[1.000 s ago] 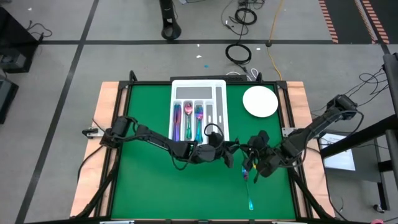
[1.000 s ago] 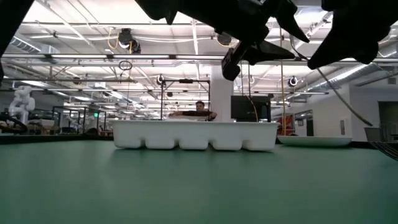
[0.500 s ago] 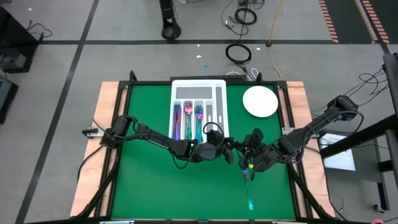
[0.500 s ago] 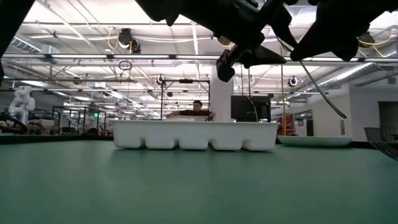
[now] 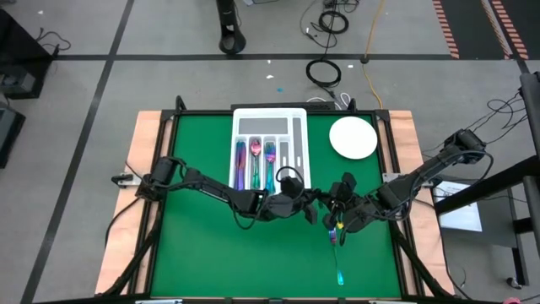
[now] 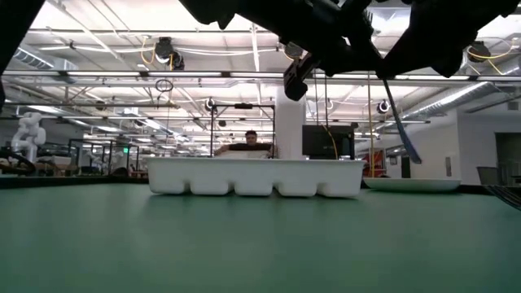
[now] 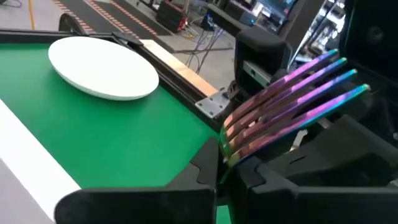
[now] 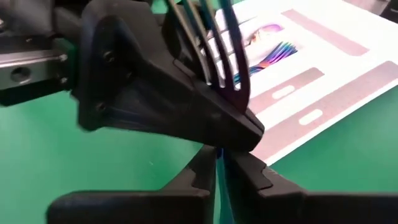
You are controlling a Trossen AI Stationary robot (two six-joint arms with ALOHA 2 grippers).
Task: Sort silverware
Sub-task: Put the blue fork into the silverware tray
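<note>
An iridescent fork hangs over the green table between both grippers, right of the middle. Its tines stick up past my left gripper's dark finger. In the low view its slim handle slants down to a bluish end. My left gripper reaches in from the left and is shut on the fork. My right gripper meets it from the right, shut on the same fork. More silverware lies in the white tray. My left gripper pinches the fork between its two fingers just below the tines, at the neck. The fingers come nearly level from the table's left. The tines fan out past the fingertips, and the fork is clear of the table. My right gripper has a thin teal sliver of the fork's handle between its two closed fingers. It comes from the table's right, slanting down. My left gripper's finger hides most of the fork from this side.
The white compartmented tray stands at the far middle of the table. A round white plate sits to its right. A teal piece of silverware shows near the near edge. Green table lies open at the left.
My left gripper has shut on the fork that my right gripper holds. My right gripper has turned a little and edged toward the left one. In the low view the fork's handle end has swung from the picture's right toward its middle.
</note>
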